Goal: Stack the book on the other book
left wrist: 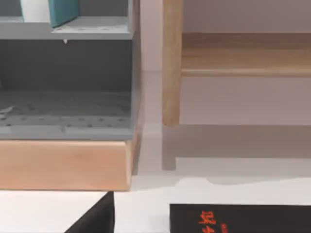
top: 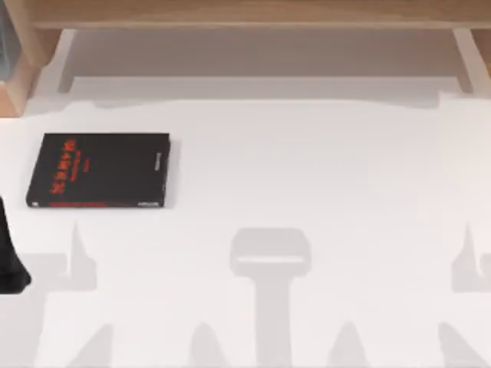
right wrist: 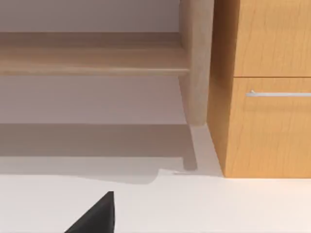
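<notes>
The other book (top: 100, 170), black with red lettering and a red strip along its near edge, lies flat on the white table at the left. Its far edge also appears in the left wrist view (left wrist: 238, 219). The book (left wrist: 63, 12), teal, stands tilted in the upper compartment of a grey shelf unit (left wrist: 68, 82) beyond the table; just its lower part is in frame. My left gripper (left wrist: 97, 218) hangs low over the table, beside the black book and apart from it. A dark part of the left arm (top: 9, 264) sits at the table's left edge. My right gripper (right wrist: 95, 216) hovers over bare table.
The grey shelf unit rests on a wooden base (left wrist: 63, 162). A wooden post (left wrist: 171, 63) and a low wooden ledge (left wrist: 243, 58) run along the back. In the right wrist view a wooden cabinet (right wrist: 267, 97) with a drawer handle (right wrist: 279, 93) stands at the back.
</notes>
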